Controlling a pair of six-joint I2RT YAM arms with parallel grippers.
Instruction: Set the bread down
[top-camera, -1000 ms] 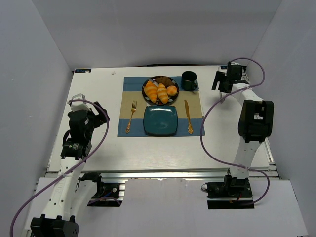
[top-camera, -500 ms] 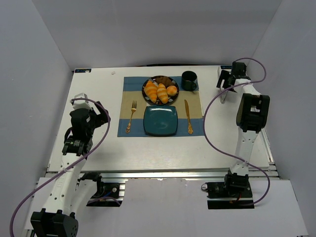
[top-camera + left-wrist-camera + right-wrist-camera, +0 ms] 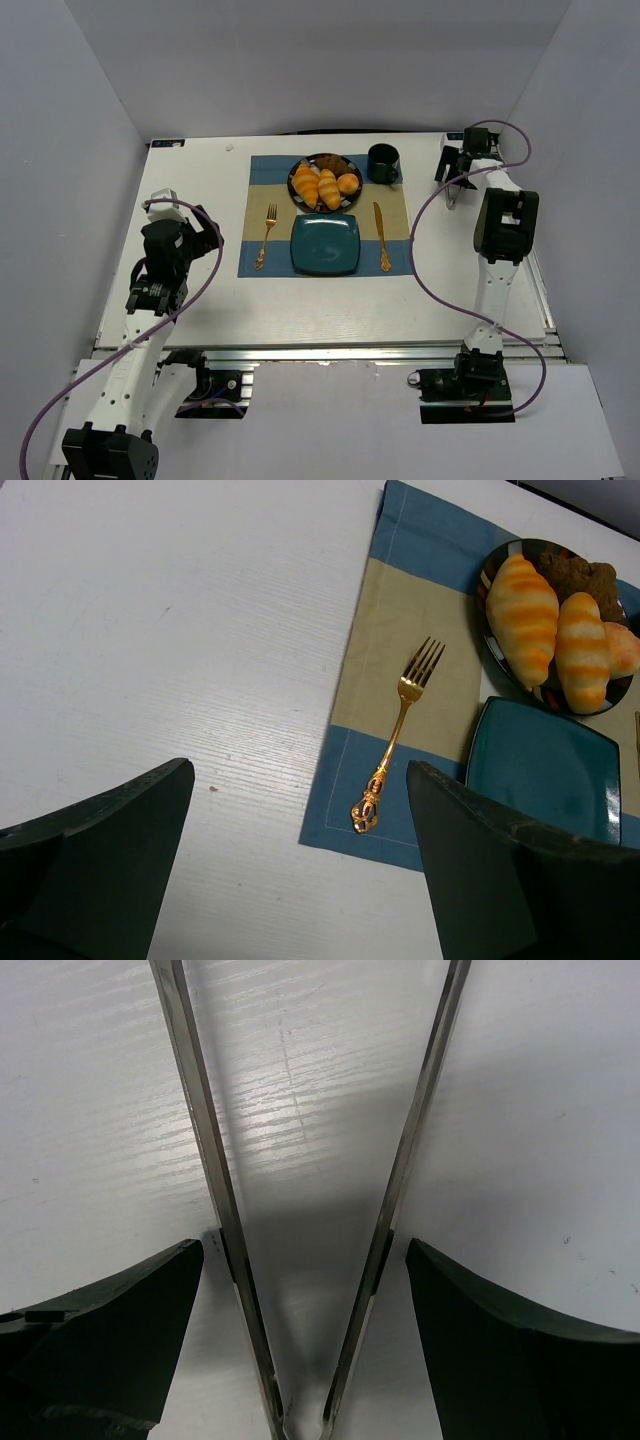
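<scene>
From above, the right gripper [image 3: 452, 170] hangs over the far right of the table [image 3: 200, 180], with metal tongs [image 3: 453, 196] just under it; the bread [image 3: 318, 186], two ridged golden rolls, lies well off to that gripper's left on a dark plate [image 3: 345, 206], and the teal plate [image 3: 325, 245] sits just nearer than the rolls; the left gripper [image 3: 205, 232] hovers over bare table, the bread ahead of it and to its right. In the left wrist view the jaws of the left gripper [image 3: 300, 780] stand wide apart and empty; a fork [image 3: 395, 735] lies just ahead, the bread [image 3: 524, 615] farther ahead-right. In the right wrist view the right gripper [image 3: 303, 1247] is spread, both tongs [image 3: 210, 1160] arms between its fingers, not clamped. The rolls look light, glossy and probably slippery; pinching one across its thick middle seems safest.
</scene>
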